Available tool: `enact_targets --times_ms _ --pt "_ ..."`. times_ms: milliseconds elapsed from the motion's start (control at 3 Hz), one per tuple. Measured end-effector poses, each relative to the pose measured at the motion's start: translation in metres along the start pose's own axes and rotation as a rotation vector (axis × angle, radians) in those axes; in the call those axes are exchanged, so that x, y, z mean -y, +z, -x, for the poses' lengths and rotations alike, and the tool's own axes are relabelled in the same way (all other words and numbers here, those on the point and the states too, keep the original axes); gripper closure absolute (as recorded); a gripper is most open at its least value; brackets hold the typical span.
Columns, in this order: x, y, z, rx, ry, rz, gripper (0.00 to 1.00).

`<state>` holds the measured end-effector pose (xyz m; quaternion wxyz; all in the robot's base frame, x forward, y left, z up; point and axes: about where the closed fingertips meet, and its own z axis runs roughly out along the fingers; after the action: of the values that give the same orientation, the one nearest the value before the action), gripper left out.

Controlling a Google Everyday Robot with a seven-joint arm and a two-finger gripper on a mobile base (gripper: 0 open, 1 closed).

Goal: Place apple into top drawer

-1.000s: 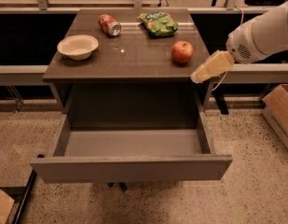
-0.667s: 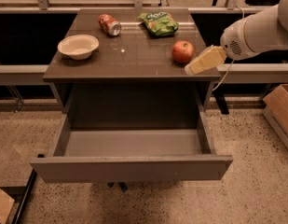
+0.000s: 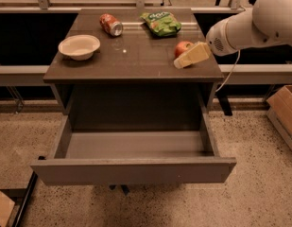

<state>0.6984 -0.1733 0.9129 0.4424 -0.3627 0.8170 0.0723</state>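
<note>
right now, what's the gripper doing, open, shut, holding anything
Gripper: low over the right side of the dark brown tabletop, right against the round red apple; open, shut or holding cannot be told.

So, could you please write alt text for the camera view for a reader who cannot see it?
The robot's gripper hangs just in front of the apple on the cabinet top, above the open top drawer. A white bowl, a soda can and a green bag also sit there.
</note>
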Motion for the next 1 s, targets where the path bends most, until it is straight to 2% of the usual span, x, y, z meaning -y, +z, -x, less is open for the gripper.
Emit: enact_targets --times_ms 1000 --pt "0.02 0.091 0.005 -0.001 0.083 0.109 0.0"
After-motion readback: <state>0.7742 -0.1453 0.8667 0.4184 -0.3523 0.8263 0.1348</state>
